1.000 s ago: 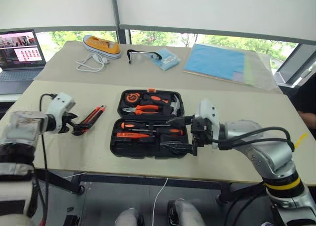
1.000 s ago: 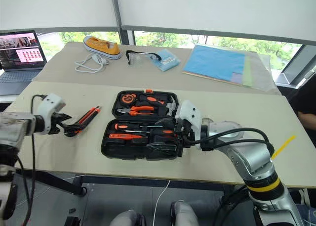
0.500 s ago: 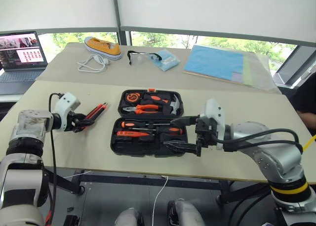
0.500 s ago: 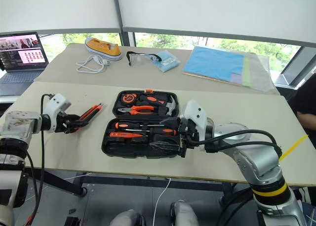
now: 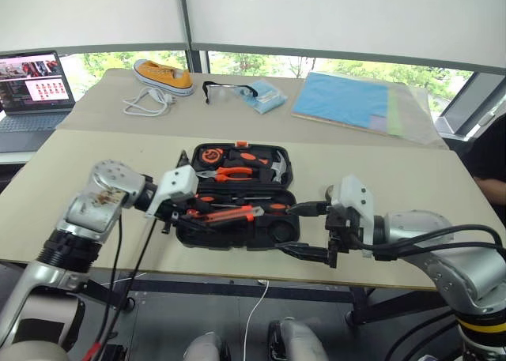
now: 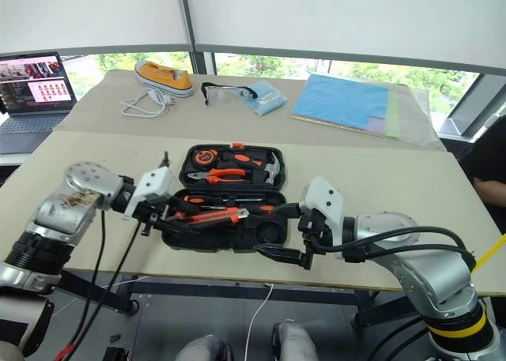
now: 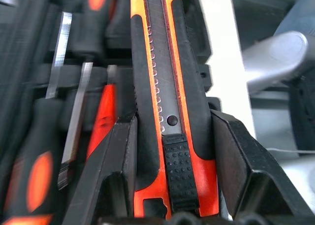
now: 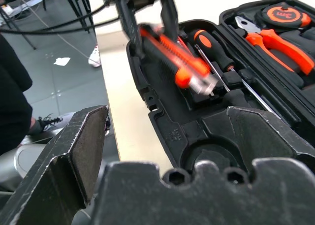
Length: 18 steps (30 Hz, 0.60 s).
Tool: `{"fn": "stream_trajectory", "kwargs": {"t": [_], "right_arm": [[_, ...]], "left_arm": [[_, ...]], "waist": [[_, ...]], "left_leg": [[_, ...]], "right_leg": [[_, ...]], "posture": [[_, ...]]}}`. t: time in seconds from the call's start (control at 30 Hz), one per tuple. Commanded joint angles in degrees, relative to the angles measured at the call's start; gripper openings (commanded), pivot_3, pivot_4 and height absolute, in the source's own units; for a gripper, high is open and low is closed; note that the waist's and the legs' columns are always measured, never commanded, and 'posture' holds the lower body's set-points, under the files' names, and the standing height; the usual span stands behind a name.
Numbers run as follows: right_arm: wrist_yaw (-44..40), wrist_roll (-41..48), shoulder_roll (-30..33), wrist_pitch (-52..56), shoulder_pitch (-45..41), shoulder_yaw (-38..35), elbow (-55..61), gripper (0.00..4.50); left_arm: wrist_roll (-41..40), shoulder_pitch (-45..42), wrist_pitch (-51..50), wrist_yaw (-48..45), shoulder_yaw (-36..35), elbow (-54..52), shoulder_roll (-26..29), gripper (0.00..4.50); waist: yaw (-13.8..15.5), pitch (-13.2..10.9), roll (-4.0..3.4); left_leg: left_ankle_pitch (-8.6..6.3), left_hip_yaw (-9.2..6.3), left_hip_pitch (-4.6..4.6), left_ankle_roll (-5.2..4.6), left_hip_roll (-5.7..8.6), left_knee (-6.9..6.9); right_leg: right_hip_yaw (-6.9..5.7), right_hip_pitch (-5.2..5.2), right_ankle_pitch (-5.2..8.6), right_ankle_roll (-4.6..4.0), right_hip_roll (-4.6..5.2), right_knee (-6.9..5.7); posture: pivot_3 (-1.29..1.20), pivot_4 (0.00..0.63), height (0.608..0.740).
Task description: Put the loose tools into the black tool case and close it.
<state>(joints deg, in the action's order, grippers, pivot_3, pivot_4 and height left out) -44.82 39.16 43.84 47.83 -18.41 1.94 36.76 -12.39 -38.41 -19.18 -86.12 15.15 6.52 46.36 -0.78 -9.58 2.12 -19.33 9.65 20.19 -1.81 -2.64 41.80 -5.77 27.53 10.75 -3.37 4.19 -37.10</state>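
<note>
— Where's the knife (image 7: 170,121)?
— Pinched lengthwise between the left fingers (image 7: 118,171), held over the near half of the open case (image 5: 237,238) on the bench (image 5: 379,179).
— Touching the case?
— Hard to say; it looks just above the screwdrivers (image 5: 245,204) lying in their recesses.
— And the right gripper (image 5: 310,231)?
— Fingers spread wide, gripping nothing, at the case's near right corner, beside a round empty recess (image 8: 209,158).
— The far half?
— Pliers (image 5: 225,172), hammer (image 5: 277,168) and tape measure (image 5: 212,154) sit in it.
</note>
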Motion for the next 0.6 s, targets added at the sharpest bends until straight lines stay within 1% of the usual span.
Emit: {"fn": "stream_trajectory", "kwargs": {"t": [0.03,0.17,0.23,0.27,0.3,0.4,0.43,0.53,0.6], "right_arm": [[1.91,0.29,0.22,-0.17,0.96,-2.02,3.00,4.50],[3.27,0.52,-0.08,-0.23,1.69,-2.24,3.61,4.50],[3.80,0.24,-0.16,-0.46,1.91,-2.05,3.67,4.50],[4.03,0.01,-0.21,-0.66,2.06,-1.91,3.62,4.50],[4.26,-0.26,-0.26,-0.90,2.24,-1.82,3.50,4.50],[4.51,-0.49,-0.23,-1.25,2.68,-1.78,3.46,4.50],[4.49,-0.50,-0.16,-1.31,2.81,-1.81,3.50,4.50],[4.38,-0.59,-0.04,-1.48,3.14,-1.87,3.60,4.50],[4.27,-0.68,0.00,-1.57,3.32,-1.93,3.66,4.50]], "left_arm": [[2.48,-1.48,0.95,-0.63,2.29,0.65,-0.46,1.70],[3.04,-2.23,2.51,-1.70,2.58,2.99,-1.17,1.70],[1.98,-2.52,2.52,-3.84,2.56,3.43,-1.26,2.71],[1.33,-2.51,2.60,-5.12,2.62,3.40,-1.11,2.92],[1.70,-2.62,3.63,-5.31,2.64,3.66,-1.13,3.33],[2.20,-3.26,4.60,-4.86,1.91,4.25,-1.69,4.35],[1.86,-3.77,4.08,-4.67,1.43,4.47,-1.96,4.48],[1.37,-4.51,3.88,-4.38,0.50,5.05,-2.35,4.48],[1.08,-4.58,4.36,-4.00,-0.08,5.31,-2.68,3.93]], "waist": [[0.20,0.00,0.00],[0.25,0.00,0.00],[0.30,0.00,0.00],[0.37,0.00,0.00],[0.39,0.00,0.00],[0.42,0.00,0.00],[0.46,0.00,0.00],[0.59,0.00,0.00],[0.59,0.00,0.00]], "left_leg": [[0.00,0.00,0.00,0.00,0.01,0.00],[-0.02,0.00,0.02,-0.07,0.04,0.00],[-0.03,-0.01,0.03,-0.08,0.04,0.00],[-0.03,-0.01,0.04,-0.09,0.04,0.00],[-0.03,-0.01,0.04,-0.09,0.04,0.00],[-0.04,-0.01,0.04,-0.10,0.06,0.00],[-0.04,-0.01,0.04,-0.11,0.06,0.00],[-0.04,-0.01,0.04,-0.11,0.07,0.01],[-0.04,-0.01,0.04,-0.12,0.07,0.01]], "right_leg": [[0.00,0.00,0.00,0.00,0.00,0.00],[0.00,0.00,0.00,0.00,0.02,0.03],[-0.01,0.00,0.00,0.00,0.02,0.04],[-0.01,0.00,0.00,-0.01,0.02,0.05],[-0.02,0.00,0.00,0.00,0.02,0.05],[0.00,0.00,0.00,0.00,0.03,0.06],[0.00,0.00,0.00,0.00,0.03,0.06],[0.01,0.00,-0.01,0.00,0.03,0.06],[0.01,0.00,-0.01,0.01,0.03,0.05]], "posture": [[0.00,0.150,0.718],[0.00,0.150,0.718],[0.00,0.150,0.718],[0.00,0.150,0.718],[0.00,0.150,0.718],[0.00,0.150,0.718],[0.00,0.150,0.718],[0.00,0.150,0.718],[0.00,0.150,0.718]]}}
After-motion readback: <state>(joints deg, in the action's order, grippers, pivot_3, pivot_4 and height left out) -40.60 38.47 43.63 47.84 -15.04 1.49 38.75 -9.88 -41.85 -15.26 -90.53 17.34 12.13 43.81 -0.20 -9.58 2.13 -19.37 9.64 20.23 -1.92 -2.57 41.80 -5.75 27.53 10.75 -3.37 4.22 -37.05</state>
